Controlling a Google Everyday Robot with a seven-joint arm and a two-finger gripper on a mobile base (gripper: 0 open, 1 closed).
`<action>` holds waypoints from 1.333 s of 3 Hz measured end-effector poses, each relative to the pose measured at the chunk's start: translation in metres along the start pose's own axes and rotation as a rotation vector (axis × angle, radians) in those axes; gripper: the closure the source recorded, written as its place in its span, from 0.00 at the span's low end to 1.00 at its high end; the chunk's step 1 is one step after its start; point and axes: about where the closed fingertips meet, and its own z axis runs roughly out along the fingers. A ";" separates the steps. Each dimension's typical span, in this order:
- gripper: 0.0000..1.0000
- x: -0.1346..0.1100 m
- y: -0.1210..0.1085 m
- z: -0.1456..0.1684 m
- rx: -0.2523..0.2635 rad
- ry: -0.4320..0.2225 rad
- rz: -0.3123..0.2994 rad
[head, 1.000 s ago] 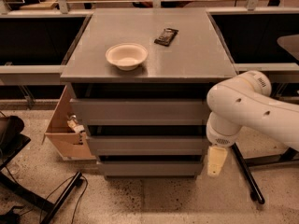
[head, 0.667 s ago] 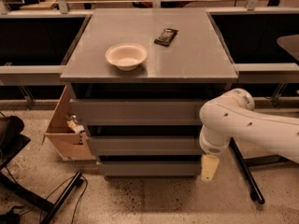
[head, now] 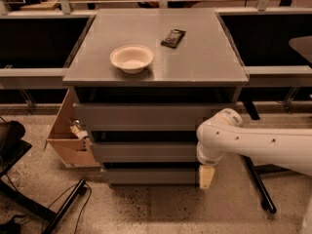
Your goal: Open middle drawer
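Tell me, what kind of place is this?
Probably an office or lab workspace: a grey three-drawer cabinet stands between grey desks, an open brown cardboard box and black cables lie on the speckled floor. The robot's cream gripper hangs by the cabinet's lower right front.

Dim warm overhead light, sheen on cabinet top (head: 195, 57), shadow under it, gripper (head: 205, 182) pale by btm drawer (head: 151, 176) right end

Single view: high, front-on, tilted down at cabinet (head: 204, 62), mid-range; gripper (head: 206, 177) low right-centre in frame.
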 end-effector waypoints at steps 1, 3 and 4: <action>0.00 -0.011 -0.015 0.034 0.005 -0.021 -0.018; 0.00 -0.030 -0.050 0.089 -0.036 -0.096 0.002; 0.19 -0.035 -0.060 0.102 -0.068 -0.083 0.015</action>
